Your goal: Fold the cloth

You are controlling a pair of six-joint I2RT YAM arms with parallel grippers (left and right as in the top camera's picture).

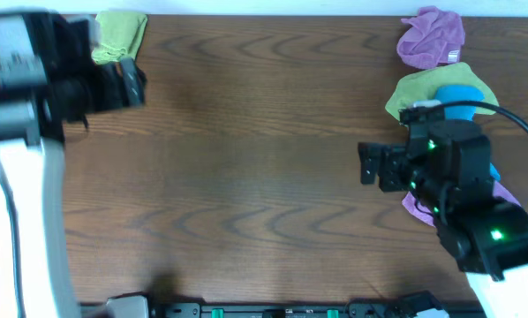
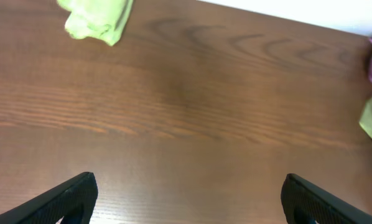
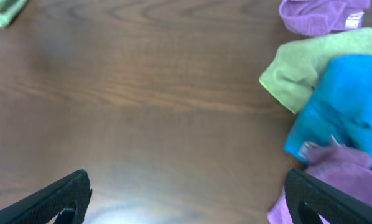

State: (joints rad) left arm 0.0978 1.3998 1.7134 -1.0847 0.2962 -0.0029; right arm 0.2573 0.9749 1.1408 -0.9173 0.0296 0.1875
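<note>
On the table [image 1: 264, 177], the cloth [image 1: 121, 35] lay bunched at the far left corner, beside my left arm [image 1: 21, 177]. I judged it light, limp and unslippery; I'd pinch a loose corner. The arm hid part of its edge, so I couldn't find corners. My left gripper [image 2: 189, 186] and right gripper [image 3: 186, 183] both gaped, empty.

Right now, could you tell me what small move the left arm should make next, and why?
Probably ease the left tool toward the lime-green cloth. That tool is open and empty, the cloth lies bunched in the far-left corner, and the right tool, also open, hangs by the pile of other cloths.
</note>
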